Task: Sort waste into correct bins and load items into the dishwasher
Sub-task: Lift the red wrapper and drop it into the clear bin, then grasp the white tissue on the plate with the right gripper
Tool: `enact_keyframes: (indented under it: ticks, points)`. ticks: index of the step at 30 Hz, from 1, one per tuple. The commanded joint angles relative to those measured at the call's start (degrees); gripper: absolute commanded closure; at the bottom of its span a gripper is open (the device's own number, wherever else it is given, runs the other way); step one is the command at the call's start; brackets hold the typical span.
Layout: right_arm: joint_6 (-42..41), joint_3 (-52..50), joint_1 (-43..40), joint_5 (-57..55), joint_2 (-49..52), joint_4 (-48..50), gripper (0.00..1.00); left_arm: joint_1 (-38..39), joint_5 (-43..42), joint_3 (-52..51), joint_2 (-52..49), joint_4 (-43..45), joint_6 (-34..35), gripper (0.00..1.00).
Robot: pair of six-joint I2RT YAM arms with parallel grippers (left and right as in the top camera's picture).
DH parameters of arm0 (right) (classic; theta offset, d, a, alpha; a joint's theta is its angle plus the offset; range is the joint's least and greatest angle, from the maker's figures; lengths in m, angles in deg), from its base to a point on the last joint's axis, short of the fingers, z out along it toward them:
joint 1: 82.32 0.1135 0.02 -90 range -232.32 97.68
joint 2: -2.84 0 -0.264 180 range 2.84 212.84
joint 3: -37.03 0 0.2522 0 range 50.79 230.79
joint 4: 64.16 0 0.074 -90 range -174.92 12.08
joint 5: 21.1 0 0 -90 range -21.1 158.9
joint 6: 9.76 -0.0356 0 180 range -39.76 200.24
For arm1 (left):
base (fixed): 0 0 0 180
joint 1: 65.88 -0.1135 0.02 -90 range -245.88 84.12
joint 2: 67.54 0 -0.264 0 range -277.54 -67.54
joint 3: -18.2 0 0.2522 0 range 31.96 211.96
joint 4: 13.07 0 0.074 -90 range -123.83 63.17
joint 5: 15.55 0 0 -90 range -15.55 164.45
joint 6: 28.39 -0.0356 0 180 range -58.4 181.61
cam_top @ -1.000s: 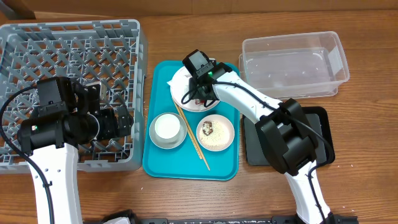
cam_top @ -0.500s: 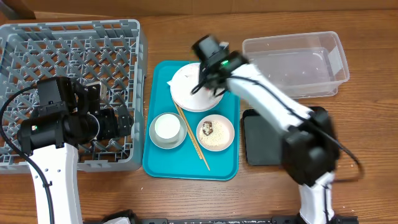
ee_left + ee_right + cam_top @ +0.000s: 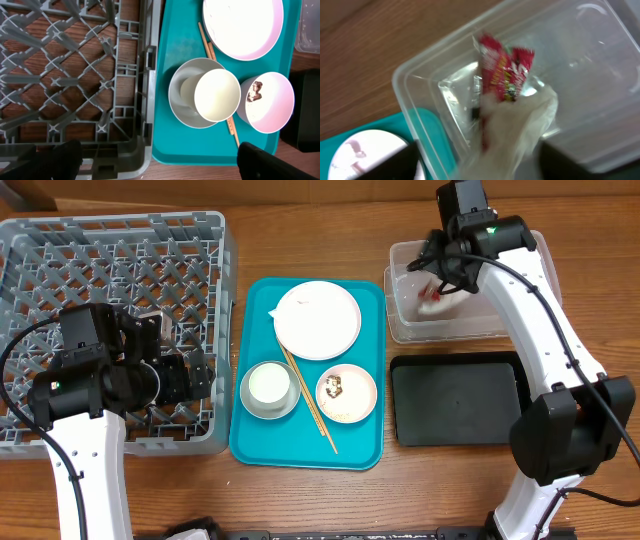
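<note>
Red-and-white crumpled wrapper and white crumpled paper show together in the right wrist view. They are within the walls of the clear tub, at its end beside the teal tray. Both are blurred, so I cannot tell if they lie on the tub floor or are in the air. The right gripper has its two fingers far apart at the lower corners of that view, and they do not seem to press on the waste. I judge it wide open with nothing gripped. The left gripper is also spread wide and empty, above the edge of the grey rack.

The step in hand is, I think, the drop of the dry waste into the tub. To do it well, the release should be well inside the walls and not over the rim, because the pieces are light and the end wall is close. The paper may cling to a finger, so the jaws should be fully apart before the arm lifts. The lift should go straight up, so as not to catch the tub wall.

The black tray has nothing in it that I can see. On the teal tray are the large plate, the pale bowl with the small cup in it, the small dish holding the brown lump, and the chopsticks.
</note>
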Motion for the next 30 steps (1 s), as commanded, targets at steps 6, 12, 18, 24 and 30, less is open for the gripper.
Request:
enact_keyframes:
  ticks: [6,12,18,24,30]
  points:
    - [17.73,0.17,3.98,21.29,-0.59,8.00,0.09,0.37,-0.66,1.40,0.02,0.17,-1.05,0.00]
    - [22.60,0.15,13.92,17.22,1.66,11.98,0.08,0.37,-0.66,1.40,0.02,0.26,-1.05,0.00]
    - [22.32,0.15,19.67,15.69,8.07,14.84,0.07,0.37,-0.66,1.40,0.02,0.26,-1.05,0.00]
    - [22.08,0.15,23.96,14.97,14.38,20.74,0.14,0.37,-0.66,1.40,0.02,0.24,-1.05,0.00]
    - [17.27,0.15,26.08,7.98,18.27,23.21,0.24,0.37,-0.66,1.40,0.02,0.20,-1.05,0.00]
